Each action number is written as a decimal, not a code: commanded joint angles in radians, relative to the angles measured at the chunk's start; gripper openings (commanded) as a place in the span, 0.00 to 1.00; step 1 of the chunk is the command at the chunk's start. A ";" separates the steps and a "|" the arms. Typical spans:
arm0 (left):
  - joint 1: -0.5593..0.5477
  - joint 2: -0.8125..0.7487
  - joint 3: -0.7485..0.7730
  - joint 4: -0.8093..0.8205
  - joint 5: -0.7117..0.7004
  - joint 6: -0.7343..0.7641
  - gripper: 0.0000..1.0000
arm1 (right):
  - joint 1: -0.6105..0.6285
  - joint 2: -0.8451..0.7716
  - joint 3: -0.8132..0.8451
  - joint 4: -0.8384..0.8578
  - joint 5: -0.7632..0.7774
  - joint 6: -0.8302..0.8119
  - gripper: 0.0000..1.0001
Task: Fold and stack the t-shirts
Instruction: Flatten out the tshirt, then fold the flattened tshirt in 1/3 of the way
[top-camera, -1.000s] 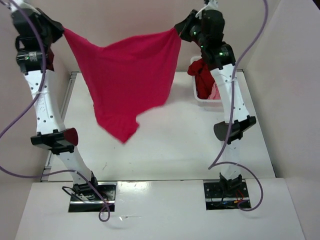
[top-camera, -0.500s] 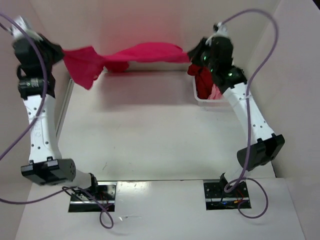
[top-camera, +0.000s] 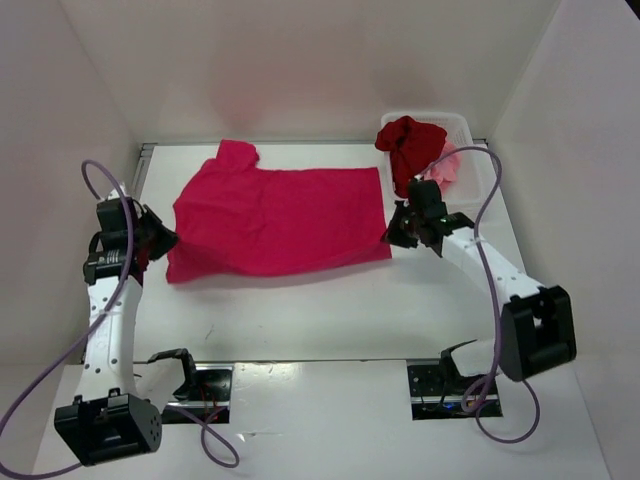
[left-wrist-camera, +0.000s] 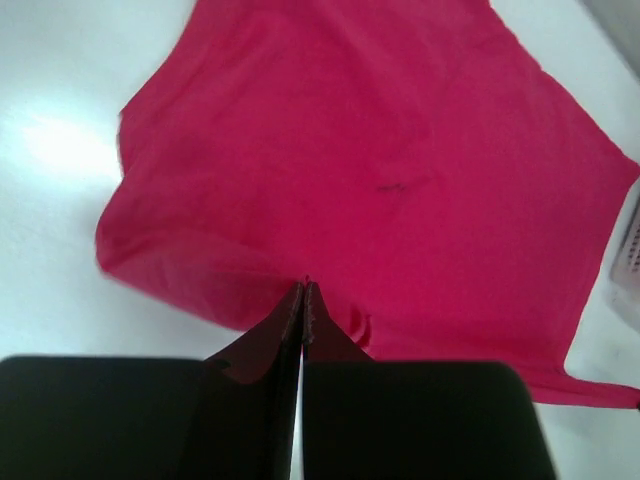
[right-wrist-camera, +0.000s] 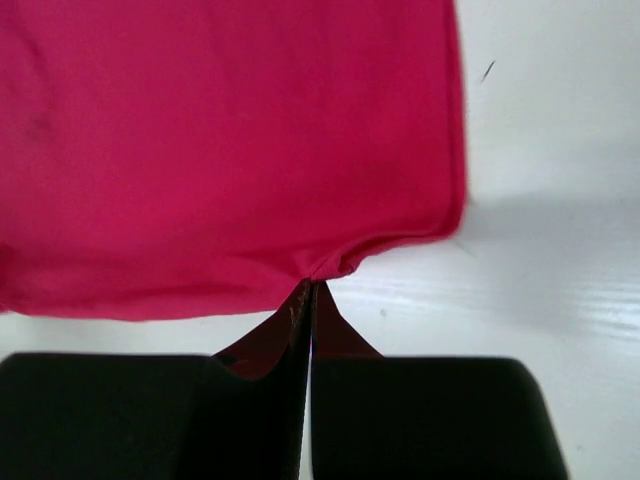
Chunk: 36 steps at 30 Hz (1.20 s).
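Note:
The bright crimson-pink t-shirt (top-camera: 280, 220) lies with its back part on the white table and its near edge held up, one sleeve toward the back left. My left gripper (top-camera: 160, 240) is shut on its left edge; in the left wrist view the closed fingertips (left-wrist-camera: 303, 290) pinch the cloth (left-wrist-camera: 380, 160). My right gripper (top-camera: 393, 232) is shut on the shirt's near right corner; in the right wrist view the hem (right-wrist-camera: 230, 140) puckers at the closed tips (right-wrist-camera: 308, 285). The dark red t-shirt (top-camera: 410, 145) and the light pink t-shirt (top-camera: 447, 165) lie bunched in the basket.
A white mesh basket (top-camera: 468, 130) stands at the back right corner, its edge also in the left wrist view (left-wrist-camera: 628, 255). White walls enclose the table on the left, back and right. Bare table (top-camera: 330, 310) lies in front of the shirt.
Both arms have swung down from high at the back. The crimson-pink shirt, held hanging in the air before, now lies only partly on the table, its near edge still held up at both sides.

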 joint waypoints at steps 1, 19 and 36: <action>-0.019 -0.017 -0.022 -0.111 0.049 -0.019 0.01 | -0.007 -0.120 -0.053 -0.018 -0.057 0.046 0.01; -0.099 0.167 0.129 -0.209 -0.233 0.119 0.11 | -0.007 0.001 0.014 -0.019 0.060 0.060 0.01; -0.064 0.455 0.150 0.065 -0.229 0.174 0.15 | -0.007 0.340 0.229 0.097 0.160 0.009 0.02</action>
